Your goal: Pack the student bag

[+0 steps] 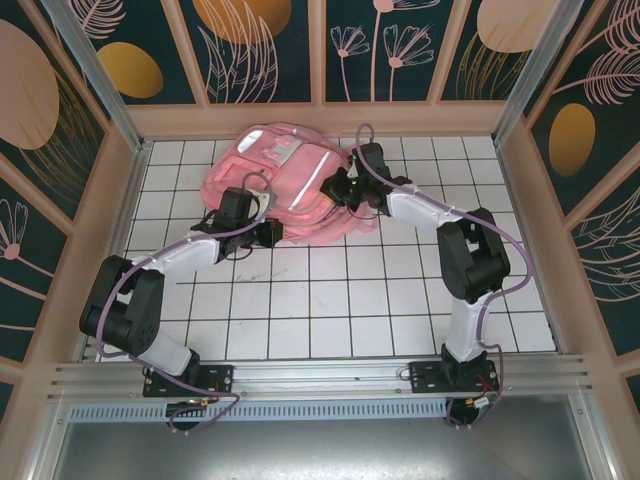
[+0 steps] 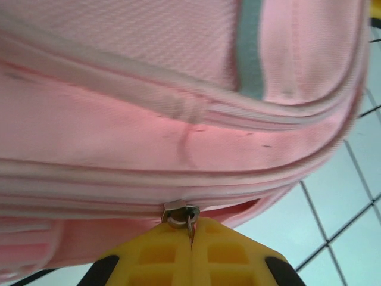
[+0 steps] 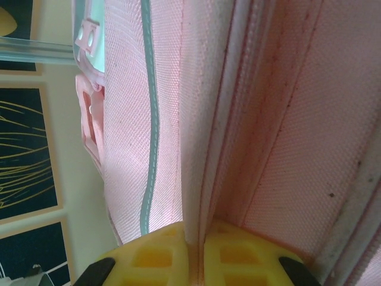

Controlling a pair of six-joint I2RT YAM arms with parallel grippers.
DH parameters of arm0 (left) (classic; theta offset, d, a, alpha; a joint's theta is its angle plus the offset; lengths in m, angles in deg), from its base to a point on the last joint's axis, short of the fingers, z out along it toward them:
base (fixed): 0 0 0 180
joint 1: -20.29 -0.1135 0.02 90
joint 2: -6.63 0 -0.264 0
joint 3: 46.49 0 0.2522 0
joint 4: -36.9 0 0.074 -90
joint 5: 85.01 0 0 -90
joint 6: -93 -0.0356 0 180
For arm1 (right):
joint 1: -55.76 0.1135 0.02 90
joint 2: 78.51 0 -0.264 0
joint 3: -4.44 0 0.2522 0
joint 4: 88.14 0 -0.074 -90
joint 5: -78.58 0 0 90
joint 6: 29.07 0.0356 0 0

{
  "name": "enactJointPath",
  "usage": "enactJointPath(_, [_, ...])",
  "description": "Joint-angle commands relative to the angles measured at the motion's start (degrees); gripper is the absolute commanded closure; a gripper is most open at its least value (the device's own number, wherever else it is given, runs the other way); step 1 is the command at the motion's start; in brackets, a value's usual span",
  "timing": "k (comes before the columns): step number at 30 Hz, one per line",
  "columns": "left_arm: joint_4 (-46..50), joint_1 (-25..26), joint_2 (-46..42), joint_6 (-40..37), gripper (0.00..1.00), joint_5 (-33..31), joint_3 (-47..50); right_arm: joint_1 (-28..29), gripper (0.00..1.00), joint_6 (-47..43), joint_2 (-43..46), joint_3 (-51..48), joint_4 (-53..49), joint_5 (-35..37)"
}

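Observation:
The pink student bag (image 1: 285, 180) lies at the back middle of the tiled table, pale stripe up. My left gripper (image 1: 268, 234) sits at its near left edge. In the left wrist view the yellow jaws are shut on the metal zipper pull (image 2: 189, 221) of the student bag (image 2: 178, 89), with a short gap in the zip just right of the slider. My right gripper (image 1: 340, 187) presses into the bag's right side. In the right wrist view its jaws pinch a fold of fabric beside the zipper seam (image 3: 196, 196) of the student bag (image 3: 286, 119).
Wooden walls with dark painted panels (image 1: 265, 45) close in the table on three sides, with metal posts (image 1: 95, 75) at the back corners. White tiles (image 1: 330, 300) stretch between the bag and the arm bases (image 1: 190, 380).

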Motion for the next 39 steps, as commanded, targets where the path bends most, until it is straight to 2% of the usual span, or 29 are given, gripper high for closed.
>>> enactJointPath(1, [-6.1, 3.3, -1.5, 4.6, 1.00, 9.9, 0.5, 2.4, 0.90, 2.7, 1.4, 0.9, 6.8, 1.5])
enactJointPath(5, [-11.3, 6.5, 0.9, 8.8, 1.00, 10.3, -1.0, 5.0, 0.90, 4.2, 1.5, -0.8, 8.1, 2.2])
enactJointPath(9, [-15.7, 7.2, 1.4, 12.2, 1.00, 9.4, -1.1, 4.3, 0.87, 2.8, 2.3, -2.4, 6.3, 4.1])
enactJointPath(11, [-13.1, 7.2, 0.8, 12.3, 0.88, 6.5, -1.6, 3.2, 0.75, 0.9, 3.9, -4.3, 5.1, 4.8])
enactJointPath(14, [-6.7, 7.0, -0.4, 12.7, 0.61, 2.3, -2.5, 3.0, 0.58, -4.3, 7.8, -7.2, 1.1, 8.0])
enactJointPath(17, [-3.2, 6.2, -2.9, 15.0, 0.47, 0.9, -1.4, 3.1, 0.53, -12.1, 11.9, -9.0, -4.8, 12.4])
enactJointPath(19, [-2.5, 5.1, -5.3, 17.3, 0.43, 0.0, 0.2, 3.2, 0.52, -18.1, 14.0, -10.0, -8.3, 15.9])
enactJointPath(23, [0.0, 0.8, -10.7, 22.9, 0.34, -4.7, 3.6, 8.0, 0.52, -31.2, 16.0, -11.2, -12.8, 20.4])
enactJointPath(27, [2.9, -2.3, -14.3, 27.7, 0.30, -10.8, 5.7, 13.2, 0.52, -37.2, 13.2, -8.3, -17.2, 22.2])
enactJointPath(32, [4.7, -3.0, -15.8, 31.0, 0.27, -15.6, 6.3, 18.2, 0.53, -34.9, 6.8, -3.4, -19.6, 25.0])
enactJointPath(39, [4.3, -3.2, -14.8, 32.8, 0.25, -16.7, 6.8, 19.6, 0.61, -28.9, 2.0, -0.1, -18.1, 26.5])
